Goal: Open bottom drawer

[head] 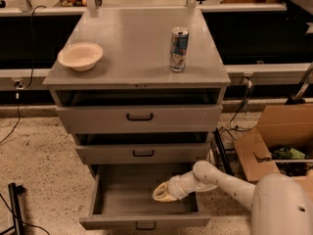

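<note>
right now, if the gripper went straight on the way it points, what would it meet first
Probably the bottom drawer itself: the gripper is inside it, pointing low across toward the side wall opposite the arm. Floor or wall first, depth is unclear.

Arm: smooth white rounded shell, bulky near link, slimmer ribbed white wrist section just behind gripper. Gripper cream-tan, inside the bottom drawer.
</note>
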Available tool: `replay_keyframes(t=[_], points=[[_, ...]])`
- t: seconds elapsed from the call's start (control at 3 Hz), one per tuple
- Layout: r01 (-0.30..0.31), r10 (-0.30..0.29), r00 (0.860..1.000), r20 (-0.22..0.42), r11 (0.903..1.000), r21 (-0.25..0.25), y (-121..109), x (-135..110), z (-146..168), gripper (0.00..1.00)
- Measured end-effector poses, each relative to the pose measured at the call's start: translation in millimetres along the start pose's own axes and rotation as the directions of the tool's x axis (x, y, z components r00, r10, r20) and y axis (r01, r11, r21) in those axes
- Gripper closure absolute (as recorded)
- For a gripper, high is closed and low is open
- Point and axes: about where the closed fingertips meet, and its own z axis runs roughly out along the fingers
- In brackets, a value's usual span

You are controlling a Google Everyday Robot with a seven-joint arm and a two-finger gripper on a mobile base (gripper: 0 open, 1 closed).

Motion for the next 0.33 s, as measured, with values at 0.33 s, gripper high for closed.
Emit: replay_keyframes(t=[0.33], points=[[-0.004,0.004,1.0,0.001,1.0,-0.007,3.4,0.9,0.1,0.82]])
